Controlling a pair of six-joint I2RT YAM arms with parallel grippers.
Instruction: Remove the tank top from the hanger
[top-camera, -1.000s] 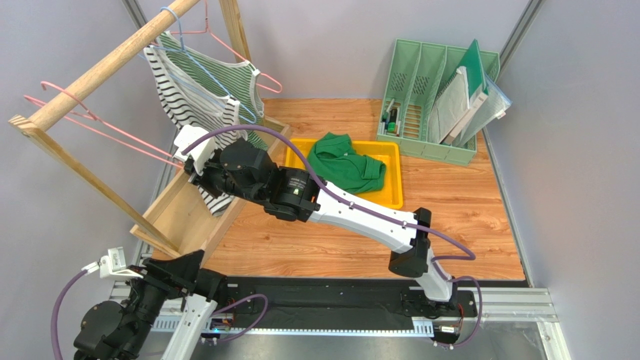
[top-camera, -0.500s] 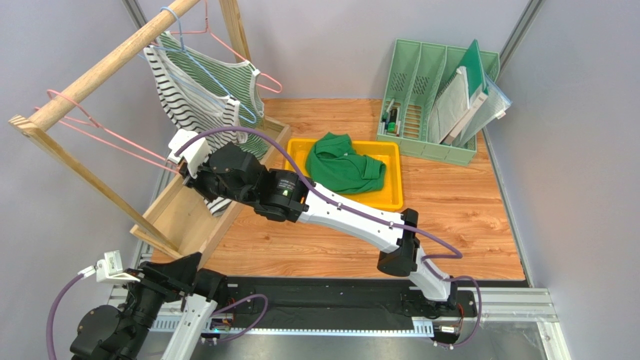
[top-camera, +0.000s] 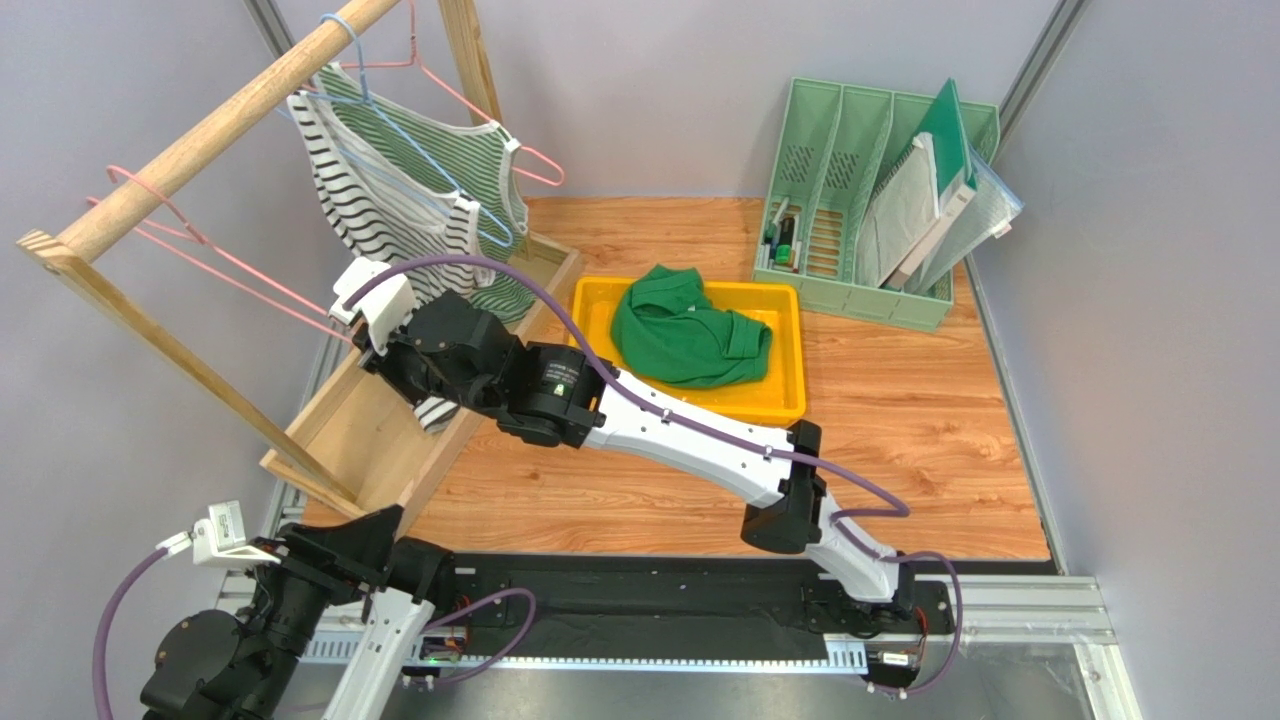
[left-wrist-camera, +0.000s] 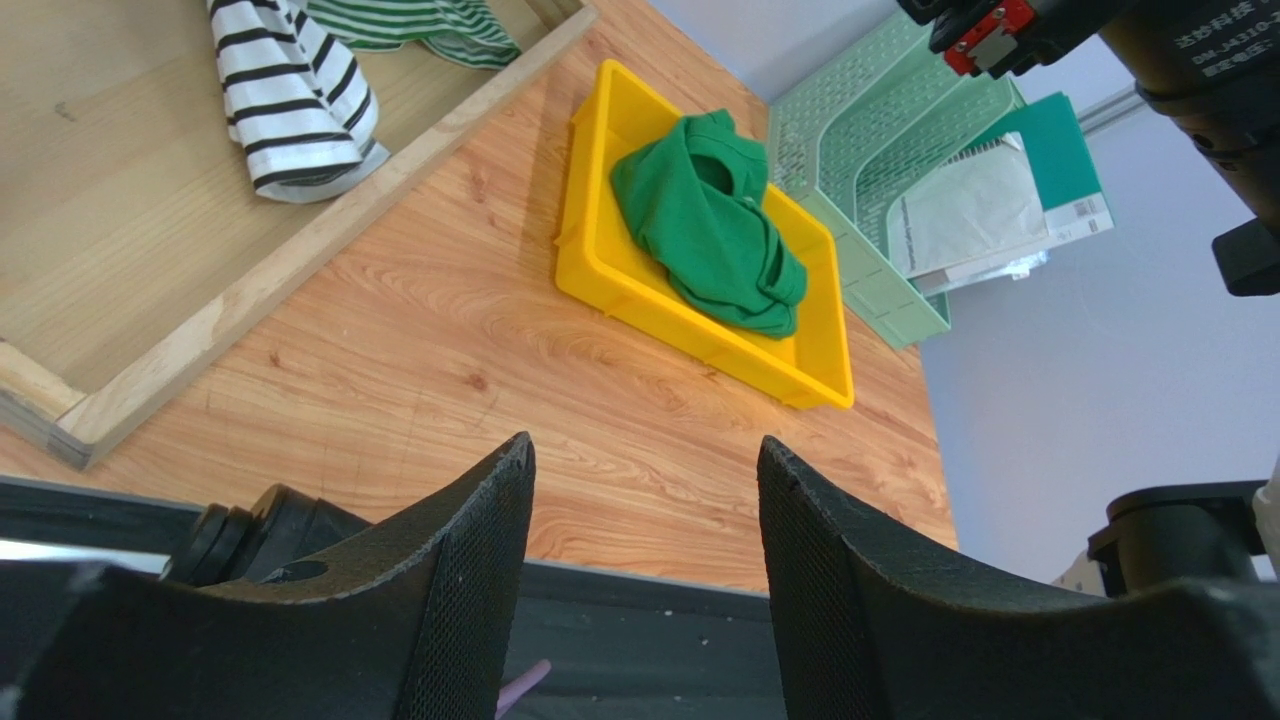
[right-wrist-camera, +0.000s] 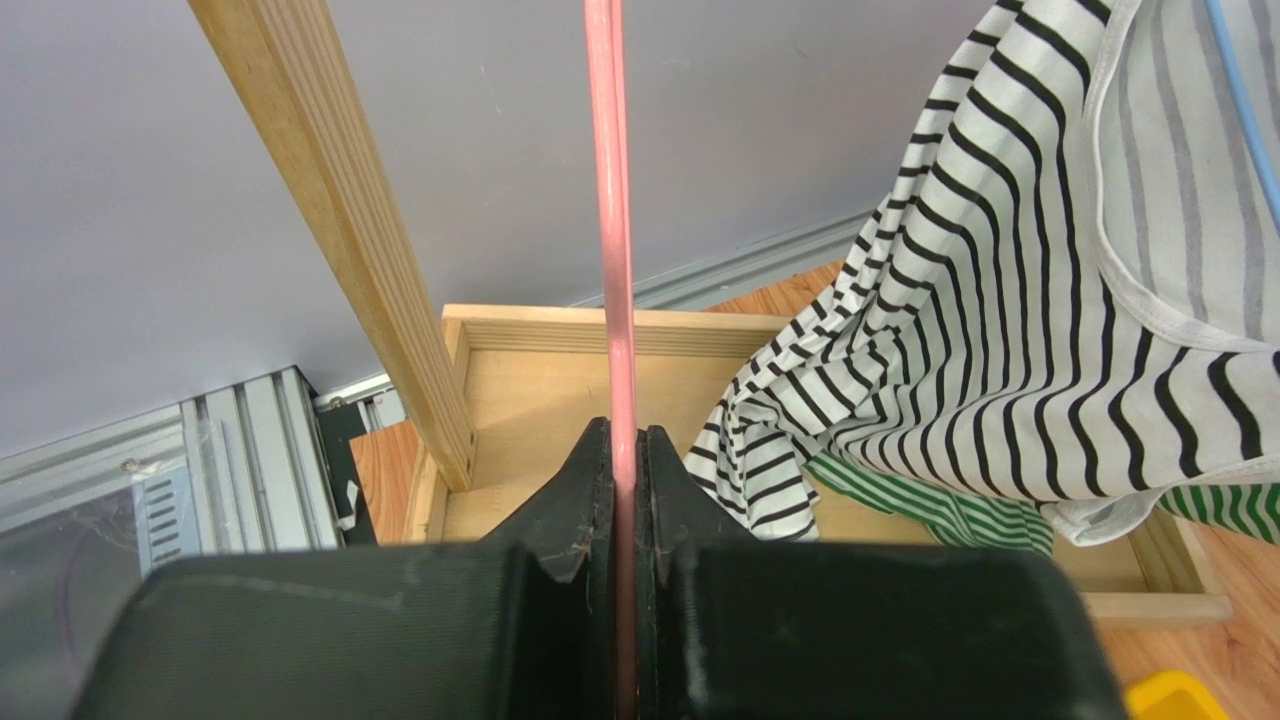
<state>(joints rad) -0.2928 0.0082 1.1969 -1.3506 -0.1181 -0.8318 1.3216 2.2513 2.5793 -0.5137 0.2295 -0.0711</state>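
Observation:
A black-and-white striped tank top (top-camera: 368, 195) hangs on a blue hanger (top-camera: 406, 143) from the wooden rail (top-camera: 211, 128). Its lower end drapes into the wooden base tray (top-camera: 361, 420). It also shows in the right wrist view (right-wrist-camera: 1022, 300) and the left wrist view (left-wrist-camera: 293, 90). A bare pink hanger (top-camera: 226, 270) hangs further left on the rail. My right gripper (top-camera: 356, 318) is shut on this pink hanger's wire (right-wrist-camera: 609, 225), with the fingertips (right-wrist-camera: 579, 465) pinching it. My left gripper (left-wrist-camera: 643, 465) is open and empty, low at the near left corner.
A green-and-white striped top (top-camera: 481, 165) hangs behind on another pink hanger. A yellow tray (top-camera: 781, 308) holds a green shirt (top-camera: 684, 323). A green file rack (top-camera: 879, 180) stands at the back right. The rack's slanted wooden leg (right-wrist-camera: 353, 225) is close to the gripper.
My right arm has shifted a little to the left, carrying the pink hanger's lower wire with it. The hanger's hook has slid slightly along the rail. The left arm has barely moved.

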